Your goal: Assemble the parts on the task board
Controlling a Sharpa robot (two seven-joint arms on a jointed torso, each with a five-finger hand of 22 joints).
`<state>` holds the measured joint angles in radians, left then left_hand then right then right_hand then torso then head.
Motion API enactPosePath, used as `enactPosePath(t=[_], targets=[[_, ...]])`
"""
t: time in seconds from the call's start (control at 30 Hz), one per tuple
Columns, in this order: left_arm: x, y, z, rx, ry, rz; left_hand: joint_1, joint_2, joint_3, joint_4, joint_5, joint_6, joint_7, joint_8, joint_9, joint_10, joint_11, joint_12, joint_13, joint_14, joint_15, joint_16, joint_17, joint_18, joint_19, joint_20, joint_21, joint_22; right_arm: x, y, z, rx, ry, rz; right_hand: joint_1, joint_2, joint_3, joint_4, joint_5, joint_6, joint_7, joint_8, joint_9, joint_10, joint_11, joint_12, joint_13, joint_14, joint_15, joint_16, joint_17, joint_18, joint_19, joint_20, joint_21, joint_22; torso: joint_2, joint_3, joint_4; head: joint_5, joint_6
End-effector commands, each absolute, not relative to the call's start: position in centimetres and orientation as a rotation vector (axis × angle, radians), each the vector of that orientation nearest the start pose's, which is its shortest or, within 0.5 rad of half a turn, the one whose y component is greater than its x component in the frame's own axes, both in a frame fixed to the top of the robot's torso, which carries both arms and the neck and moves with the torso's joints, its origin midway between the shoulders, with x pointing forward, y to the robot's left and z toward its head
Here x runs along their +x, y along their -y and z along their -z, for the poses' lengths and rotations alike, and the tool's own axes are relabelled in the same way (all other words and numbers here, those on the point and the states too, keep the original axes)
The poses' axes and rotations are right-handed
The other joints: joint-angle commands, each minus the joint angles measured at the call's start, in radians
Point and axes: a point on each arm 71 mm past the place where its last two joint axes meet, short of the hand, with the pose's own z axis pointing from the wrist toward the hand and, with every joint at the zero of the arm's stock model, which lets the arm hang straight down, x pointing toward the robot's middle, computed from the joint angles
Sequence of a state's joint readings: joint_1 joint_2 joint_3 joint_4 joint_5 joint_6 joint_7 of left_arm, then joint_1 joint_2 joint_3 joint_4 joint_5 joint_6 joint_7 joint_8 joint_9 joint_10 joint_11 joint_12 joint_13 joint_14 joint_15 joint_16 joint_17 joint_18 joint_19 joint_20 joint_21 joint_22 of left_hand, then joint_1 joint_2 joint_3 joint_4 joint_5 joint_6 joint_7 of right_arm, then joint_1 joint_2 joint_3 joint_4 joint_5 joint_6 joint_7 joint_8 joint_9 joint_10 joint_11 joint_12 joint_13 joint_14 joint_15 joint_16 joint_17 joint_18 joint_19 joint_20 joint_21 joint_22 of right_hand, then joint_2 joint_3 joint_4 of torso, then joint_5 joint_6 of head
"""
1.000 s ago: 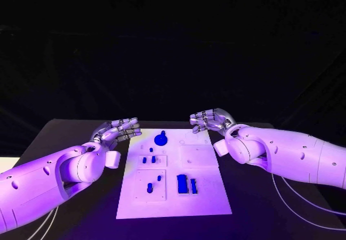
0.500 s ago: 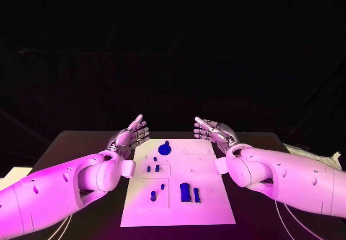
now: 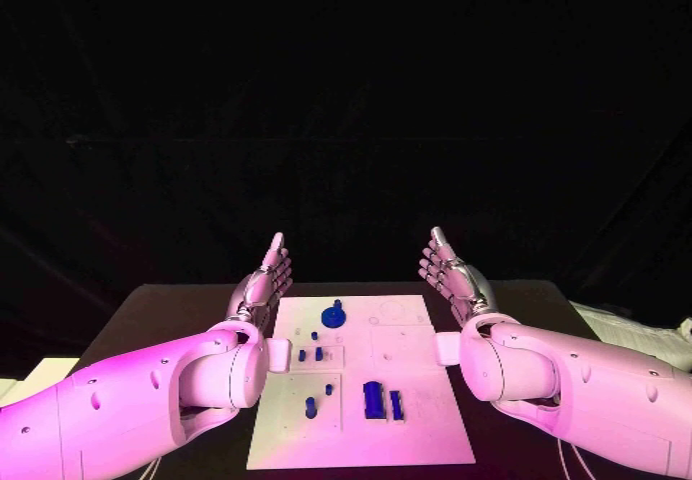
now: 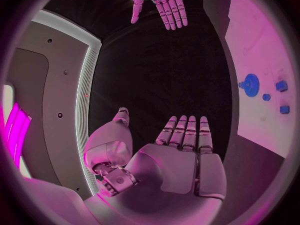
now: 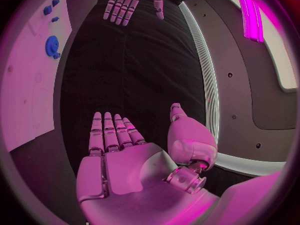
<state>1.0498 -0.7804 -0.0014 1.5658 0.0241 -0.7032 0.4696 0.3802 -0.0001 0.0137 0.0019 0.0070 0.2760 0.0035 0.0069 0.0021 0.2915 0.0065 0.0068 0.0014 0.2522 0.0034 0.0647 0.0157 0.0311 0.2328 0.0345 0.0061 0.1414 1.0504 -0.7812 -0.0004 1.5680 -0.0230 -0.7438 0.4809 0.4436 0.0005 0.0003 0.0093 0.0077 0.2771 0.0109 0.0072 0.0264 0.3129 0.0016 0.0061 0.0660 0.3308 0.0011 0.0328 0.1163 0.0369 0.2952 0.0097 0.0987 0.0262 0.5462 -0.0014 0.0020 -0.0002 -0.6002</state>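
Note:
The white task board (image 3: 421,440) lies flat in the middle of the black table. On it I see a round blue part (image 3: 333,316) at the far end, small blue pieces (image 3: 310,353) in the middle, and two upright blue blocks (image 3: 374,399) nearer me. My left hand (image 3: 267,275) is held up beside the board's far left corner, fingers straight and apart, holding nothing. My right hand (image 3: 450,270) mirrors it at the far right corner, palm facing inward, also holding nothing. The left wrist view shows my left hand (image 4: 181,150), the board (image 4: 262,45) and the round part (image 4: 251,83). The right wrist view shows my right hand (image 5: 119,145) and the round part (image 5: 51,46).
The black table (image 3: 159,305) runs past the board on both sides. A pale object (image 3: 635,325) lies at the table's right edge. Beyond the far edge all is dark.
Both hands went from curled fingers over the board's far corners to flat, upright and spread. The camera view has also shifted.

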Motion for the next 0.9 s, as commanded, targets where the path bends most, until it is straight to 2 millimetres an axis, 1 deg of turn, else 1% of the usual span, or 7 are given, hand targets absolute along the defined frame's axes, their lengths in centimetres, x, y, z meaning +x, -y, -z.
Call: enactPosePath(t=[0.03,0.27,0.3,0.7,0.77,0.83,0.9], targets=[[46.18,-19.24,22.42,-1.209,-1.218,1.229,-0.125,0.000,-0.014,-0.002,-0.007,-0.091,-0.004,-0.007,-0.002,-0.096,-0.007,-0.007,-0.001,-0.083,-0.003,-0.065,-0.016,-0.031,-0.077,-0.035,-0.006,-0.047,46.18,19.24,22.42,1.209,-1.218,-1.229,-0.146,0.000,0.000,-0.009,-0.008,-0.091,-0.011,-0.007,-0.026,-0.103,-0.002,-0.006,-0.066,-0.108,-0.001,-0.033,-0.038,-0.037,-0.097,-0.010,-0.099,-0.026,-0.002,0.0014,-0.0020,0.000,0.000],[46.18,-19.24,22.42,-1.209,-1.218,1.229,-0.189,0.000,-0.014,-0.002,-0.007,-0.138,-0.004,-0.007,-0.002,-0.145,-0.007,-0.007,-0.001,-0.126,-0.003,-0.065,-0.016,-0.031,-0.117,-0.035,-0.006,-0.070,46.18,19.24,22.42,1.209,-1.218,-1.229,-0.221,0.000,0.000,-0.009,-0.008,-0.138,-0.011,-0.007,-0.026,-0.157,-0.002,-0.006,-0.066,-0.165,-0.001,-0.033,-0.116,-0.037,-0.147,-0.010,-0.099,-0.026,-0.002,0.0014,-0.0020,0.000,0.000],[46.18,-19.24,22.42,-1.209,-1.218,1.229,-0.197,0.000,-0.014,-0.002,-0.007,-0.143,-0.004,-0.007,-0.002,-0.151,-0.007,-0.007,-0.001,-0.131,-0.003,-0.065,-0.016,-0.031,-0.121,-0.035,-0.006,-0.141,46.18,19.24,22.42,1.209,-1.218,-1.229,-0.230,0.000,0.000,-0.009,-0.008,-0.144,-0.011,-0.007,-0.026,-0.162,-0.002,-0.006,-0.066,-0.172,-0.001,-0.033,-0.116,-0.037,-0.153,-0.010,-0.099,-0.026,-0.002,0.0014,-0.0020,0.000,0.000],[46.18,-19.24,22.42,-1.209,-1.218,1.229,-0.265,0.000,-0.014,-0.002,-0.007,-0.192,-0.004,-0.007,-0.002,-0.203,-0.007,-0.007,-0.001,-0.176,-0.003,-0.065,-0.016,-0.031,-0.161,-0.035,-0.006,-0.141,46.18,19.24,22.42,1.209,-1.218,-1.229,-0.309,0.000,0.000,-0.009,-0.008,-0.193,-0.011,-0.007,-0.026,-0.217,-0.002,-0.006,-0.066,-0.230,-0.001,-0.033,-0.116,-0.037,-0.206,-0.010,-0.099,-0.026,-0.002,0.0014,-0.0020,0.000,0.000],[46.18,-19.24,22.42,-1.209,-1.218,1.229,-0.301,0.000,-0.014,-0.002,-0.007,-0.276,-0.004,-0.007,-0.002,-0.291,-0.007,-0.007,-0.001,-0.252,-0.003,-0.065,-0.016,-0.031,-0.233,-0.035,-0.006,-0.141,46.18,19.24,22.42,1.209,-1.218,-1.229,-0.321,0.000,0.000,-0.009,-0.008,-0.198,-0.011,-0.007,-0.026,-0.225,-0.002,-0.006,-0.066,-0.240,-0.001,-0.033,-0.116,-0.037,-0.212,-0.010,-0.099,-0.026,-0.002,0.0014,-0.0020,0.000,0.000],[46.18,-19.24,22.42,-1.209,-1.218,1.229,-0.380,0.000,-0.014,-0.002,-0.007,-0.276,-0.004,-0.007,-0.002,-0.291,-0.007,-0.007,-0.001,-0.252,-0.003,-0.065,-0.016,-0.031,-0.233,-0.035,-0.006,-0.141,46.18,19.24,22.42,1.209,-1.218,-1.229,-0.329,0.000,0.000,-0.009,-0.008,-0.204,-0.011,-0.007,-0.026,-0.232,-0.002,-0.006,-0.066,-0.246,-0.001,-0.033,-0.116,-0.037,-0.219,-0.010,-0.099,-0.026,-0.002,0.0014,-0.0020,0.000,0.000],[46.18,-19.24,22.42,-1.209,-1.218,1.229,-0.380,0.000,-0.014,-0.002,-0.007,-0.276,-0.004,-0.007,-0.002,-0.291,-0.007,-0.007,-0.001,-0.252,-0.003,-0.065,-0.016,-0.031,-0.233,-0.035,-0.006,-0.141,46.18,19.24,22.42,1.209,-1.218,-1.229,-0.362,0.000,0.000,-0.009,-0.008,-0.277,-0.011,-0.007,-0.026,-0.313,-0.002,-0.006,-0.066,-0.331,-0.001,-0.033,-0.116,-0.037,-0.295,-0.010,-0.099,-0.026,-0.002,0.0014,-0.0020,0.000,0.000]])
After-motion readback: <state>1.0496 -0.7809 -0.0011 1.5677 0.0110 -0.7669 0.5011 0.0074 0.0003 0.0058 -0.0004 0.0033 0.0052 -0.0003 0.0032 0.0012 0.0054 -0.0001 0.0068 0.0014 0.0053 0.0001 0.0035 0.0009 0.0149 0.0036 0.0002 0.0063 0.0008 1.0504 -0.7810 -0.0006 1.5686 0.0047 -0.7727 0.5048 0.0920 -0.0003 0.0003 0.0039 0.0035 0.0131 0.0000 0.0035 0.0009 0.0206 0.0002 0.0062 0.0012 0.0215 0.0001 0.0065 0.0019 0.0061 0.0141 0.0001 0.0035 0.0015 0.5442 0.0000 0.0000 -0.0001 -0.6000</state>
